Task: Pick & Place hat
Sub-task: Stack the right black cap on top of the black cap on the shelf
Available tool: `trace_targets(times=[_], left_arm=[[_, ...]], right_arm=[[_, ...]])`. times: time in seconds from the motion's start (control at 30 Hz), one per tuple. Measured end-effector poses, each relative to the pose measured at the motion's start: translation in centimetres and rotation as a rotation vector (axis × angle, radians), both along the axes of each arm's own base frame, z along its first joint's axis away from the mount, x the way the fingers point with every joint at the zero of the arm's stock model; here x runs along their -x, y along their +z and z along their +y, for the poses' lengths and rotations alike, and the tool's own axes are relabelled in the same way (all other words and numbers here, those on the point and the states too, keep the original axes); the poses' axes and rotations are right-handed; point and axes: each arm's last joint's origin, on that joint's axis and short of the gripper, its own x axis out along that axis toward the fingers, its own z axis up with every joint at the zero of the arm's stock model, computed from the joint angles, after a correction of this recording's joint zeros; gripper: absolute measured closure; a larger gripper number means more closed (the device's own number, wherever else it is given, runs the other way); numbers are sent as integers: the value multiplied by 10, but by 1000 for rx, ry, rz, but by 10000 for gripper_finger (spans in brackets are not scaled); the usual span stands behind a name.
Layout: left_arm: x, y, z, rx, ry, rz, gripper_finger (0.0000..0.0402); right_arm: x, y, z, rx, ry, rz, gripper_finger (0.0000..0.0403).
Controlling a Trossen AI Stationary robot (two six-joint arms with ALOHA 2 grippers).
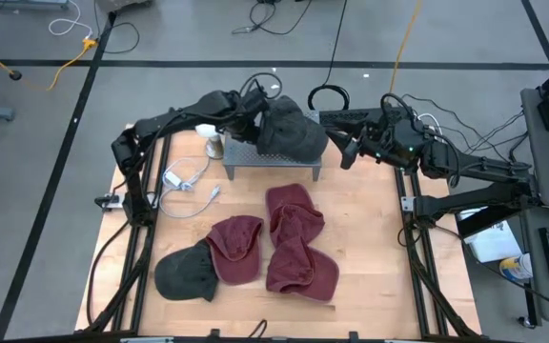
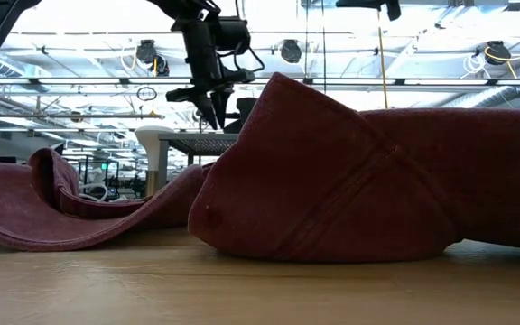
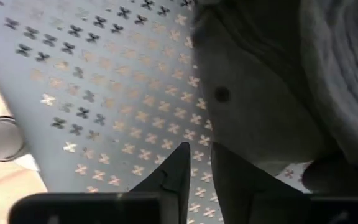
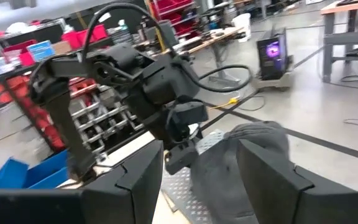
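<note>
A red hat [image 2: 332, 181] fills the foreground of the low view, lying on the wooden surface [image 1: 370, 248] beside more red hats [image 1: 294, 238] and a dark one [image 1: 184, 274]. Behind them, a grey hat [image 1: 289, 133] rests on a perforated metal stand [image 1: 246, 157], where the left claw [image 3: 196, 168] stands narrow beside its edge. The right claw [image 1: 349, 152] hovers wide nearby, holding nothing.

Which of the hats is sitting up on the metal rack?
The dark grey hat at the table's back, on the perforated rack. The red hats and other dark one lie on the wood.
</note>
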Motion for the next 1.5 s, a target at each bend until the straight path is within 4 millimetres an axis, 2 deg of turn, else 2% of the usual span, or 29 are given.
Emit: trace_targets(times=[0.43, 0.73, 1.0, 1.23, 1.5], left_arm=[[-19, 0, -14, -29, -58, -89, 398], [-24, -6, -17, 2, -52, -94, 382], [-27, -5, -18, 25, -65, -129, 398], [-31, -2, -18, 15, -71, -177, 379], [-28, -1, -21, 57, -122, -175, 398]], right_arm=[[-1, 0, 1, 11, 47, 8, 206], [-1, 0, 2, 11, 50, 7, 206], [-1, 0, 2, 11, 50, 7, 206], [-1, 0, 2, 11, 50, 7, 206], [-1, 0, 2, 9, 77, 7, 206]])
